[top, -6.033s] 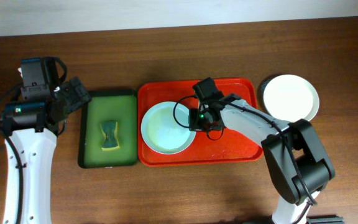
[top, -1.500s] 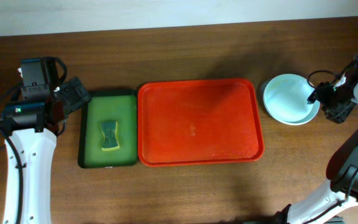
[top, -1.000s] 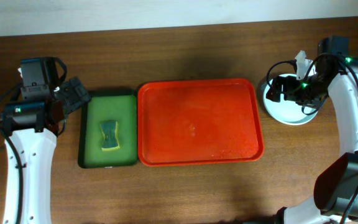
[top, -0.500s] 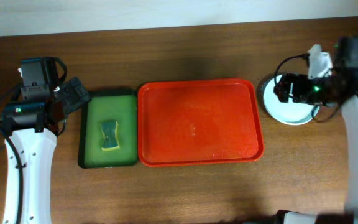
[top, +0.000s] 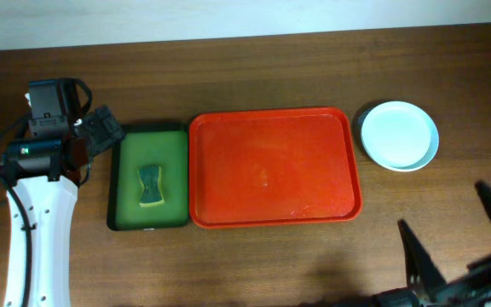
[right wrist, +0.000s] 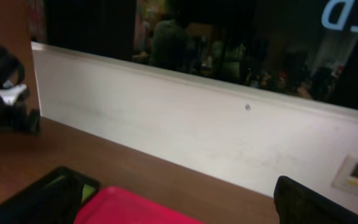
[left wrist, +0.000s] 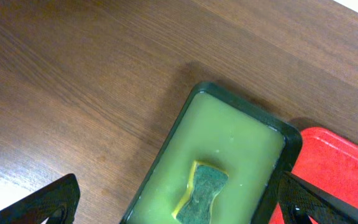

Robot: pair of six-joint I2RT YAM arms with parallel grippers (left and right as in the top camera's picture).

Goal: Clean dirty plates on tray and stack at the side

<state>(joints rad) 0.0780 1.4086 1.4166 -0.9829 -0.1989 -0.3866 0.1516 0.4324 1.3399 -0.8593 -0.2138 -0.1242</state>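
The brown wooden surface [top: 254,68] carries everything. On it the red tray [top: 271,166] lies in the middle and is bare: no plate is on it. Just beside its left edge sits the dark green tray [top: 169,162], and well apart on the right, off the red tray, the plates [top: 399,136] rest one on another. The top one is pale, with a white rim showing beneath it. I cannot count how many are in the pile from above. The sponge [top: 150,186] lies in the green tray.

My left tool [left wrist: 178,186] hangs above the green tray with its fingers spread wide and nothing between them. My right tool [top: 440,205] is high over the near right of the surface, also spread and holding nothing, well clear of the plates.

I judge the stacking step finished and the task at or near its end. The next move calls for no grasp. I only need to keep both arms away from the pile so it is not knocked.
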